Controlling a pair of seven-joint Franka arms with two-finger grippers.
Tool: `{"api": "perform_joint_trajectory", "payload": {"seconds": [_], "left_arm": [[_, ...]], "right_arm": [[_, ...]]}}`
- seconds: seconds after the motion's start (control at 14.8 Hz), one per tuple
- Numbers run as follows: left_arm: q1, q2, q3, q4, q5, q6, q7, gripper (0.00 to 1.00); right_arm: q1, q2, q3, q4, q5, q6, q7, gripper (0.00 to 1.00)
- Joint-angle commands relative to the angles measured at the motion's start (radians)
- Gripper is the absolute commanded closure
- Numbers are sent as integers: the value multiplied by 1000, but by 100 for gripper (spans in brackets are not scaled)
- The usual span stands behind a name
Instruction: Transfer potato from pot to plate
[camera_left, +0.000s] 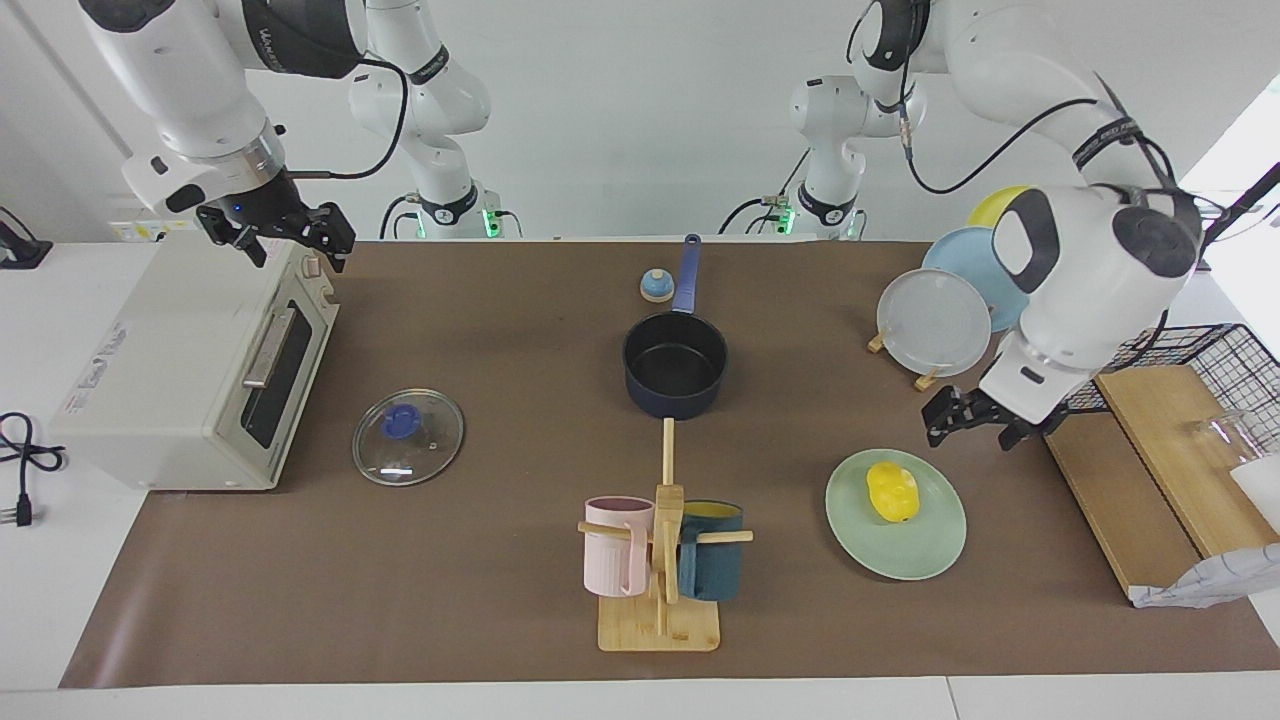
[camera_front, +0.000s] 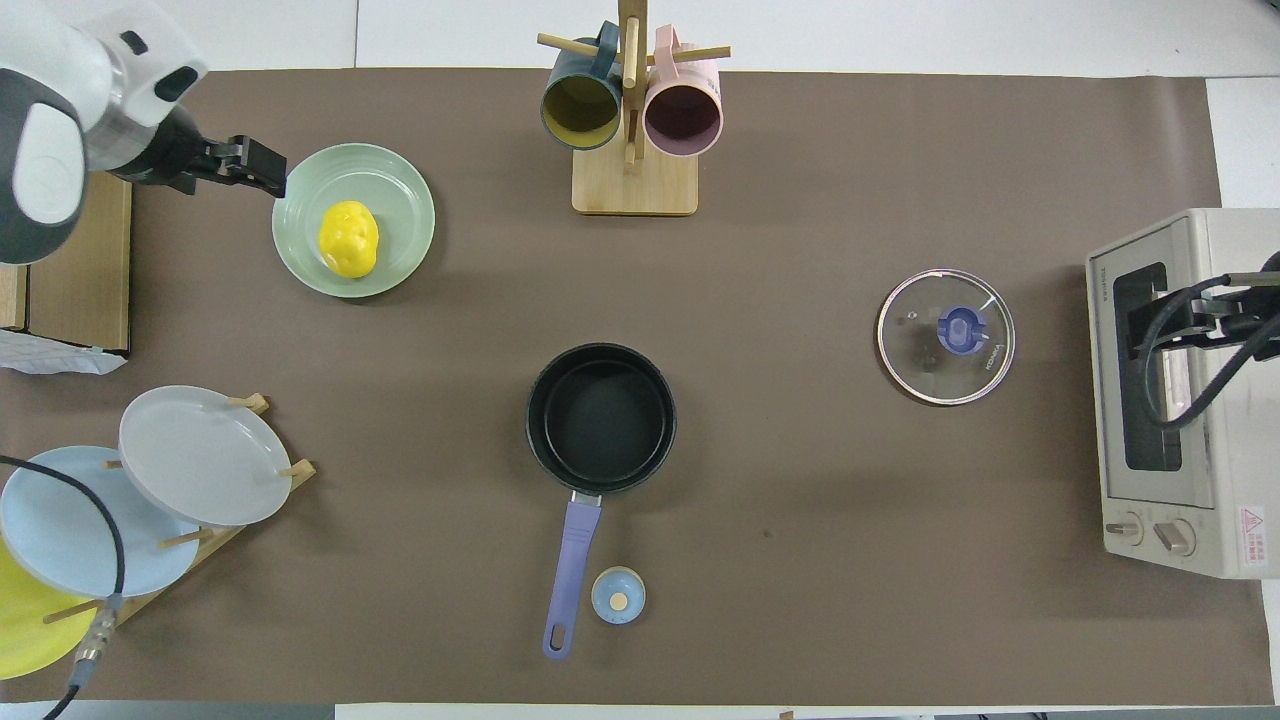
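Resting on mint plate: lumpy yellow potato; left pincer above rim, empty, spread unclear.

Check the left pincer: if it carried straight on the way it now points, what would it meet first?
The left pincer hangs tilted down toward the plate holding the potato. Going straight on, it would probably meet the plate's rim first, though depth is unclear.

Four round plates: pale mint-green, grey-white, light blue, yellow. Two hanging mugs: pink, dark blue. One yellow toy potato, one navy saucepan
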Motion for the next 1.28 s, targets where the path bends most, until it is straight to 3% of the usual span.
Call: {"api": "perform_joint_trajectory", "payload": {"seconds": [0.0,0.27,0.74,0.94,1.21], "left_arm": [[2,-139,19,-39,-7,-104,-3,0],[2,-276,22,-104,5,-218,0,0],[-10,-432,17,-402,7,-135,-79,0],[-5,-432,5,-384,5,-143,-78,0],[15,-417,-24,-268,5,-270,-76,0]], "right_arm": [[-5,5,11,15,27,1,-11,0],[-4,3,20,15,27,28,-11,0],[-4,3,20,17,25,37,-19,0],[-4,5,20,17,25,51,-19,0],[-4,5,22,17,24,50,-21,0]]}}
